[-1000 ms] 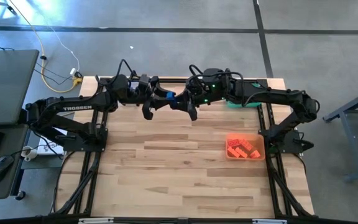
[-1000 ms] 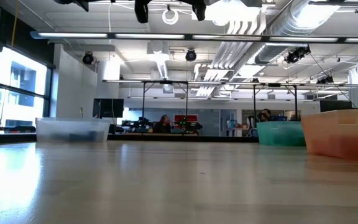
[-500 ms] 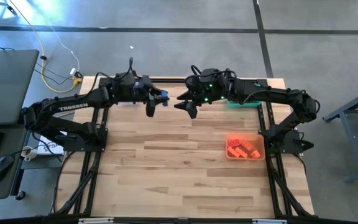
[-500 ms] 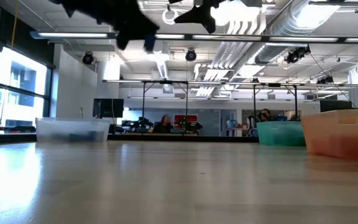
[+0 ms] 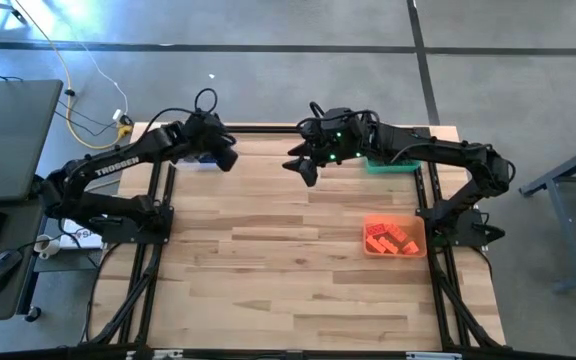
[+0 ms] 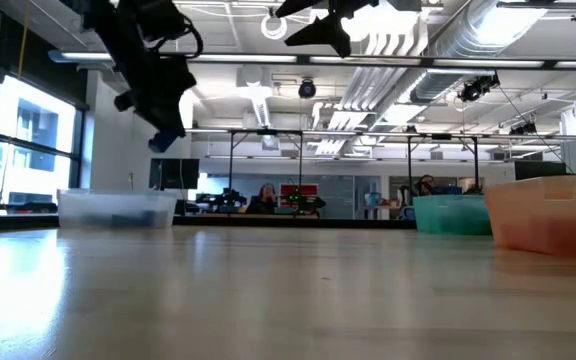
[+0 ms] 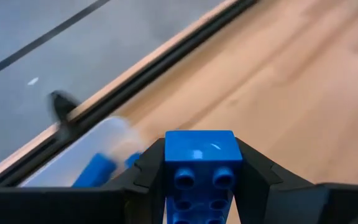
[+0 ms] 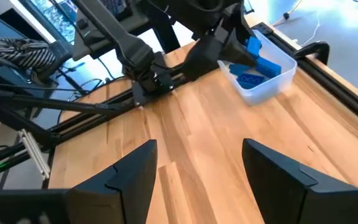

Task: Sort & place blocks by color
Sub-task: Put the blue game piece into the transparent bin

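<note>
The left gripper (image 7: pixel 201 186) is squeezing a blue block (image 7: pixel 201 165) above the clear bin (image 8: pixel 261 79). It should drop it right over the middle. The right gripper (image 8: pixel 201 168) is hanging open.

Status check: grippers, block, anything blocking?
Left gripper shut on small blue studded plastic brick, above clear plastic bin. Right gripper open, empty, raised mid-table. Nothing in the way.

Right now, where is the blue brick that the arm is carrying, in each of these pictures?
High view: hidden under the left gripper.
Low view: blue brick, upper left.
Left wrist view: bottom centre, between the fingers.
Right wrist view: top, over the clear bin.
Shared landmark: that bin.
</note>
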Robot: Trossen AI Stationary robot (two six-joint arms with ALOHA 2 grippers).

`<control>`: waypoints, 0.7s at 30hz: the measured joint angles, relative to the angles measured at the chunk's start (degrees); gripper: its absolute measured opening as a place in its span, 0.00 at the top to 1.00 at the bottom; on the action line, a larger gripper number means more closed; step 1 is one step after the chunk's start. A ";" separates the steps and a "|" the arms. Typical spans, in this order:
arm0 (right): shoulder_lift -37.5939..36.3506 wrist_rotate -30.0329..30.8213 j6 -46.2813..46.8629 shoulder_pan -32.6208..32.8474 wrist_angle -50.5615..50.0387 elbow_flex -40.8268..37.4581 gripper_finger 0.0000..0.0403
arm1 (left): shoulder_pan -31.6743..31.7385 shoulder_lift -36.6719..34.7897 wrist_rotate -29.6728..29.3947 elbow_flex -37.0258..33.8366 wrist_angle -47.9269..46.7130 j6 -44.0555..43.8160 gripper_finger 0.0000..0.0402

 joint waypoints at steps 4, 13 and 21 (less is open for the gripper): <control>0.00 0.00 0.04 -0.34 0.00 0.00 0.45 | 3.63 2.65 -3.00 0.00 -1.92 -1.13 0.73; 0.00 -0.09 0.04 -0.30 0.00 0.00 0.45 | 10.72 12.50 -3.66 0.00 -2.14 -4.17 0.73; 0.00 -0.11 0.04 -0.30 0.00 0.00 0.45 | 13.97 17.94 -3.61 0.00 -2.17 -4.34 0.60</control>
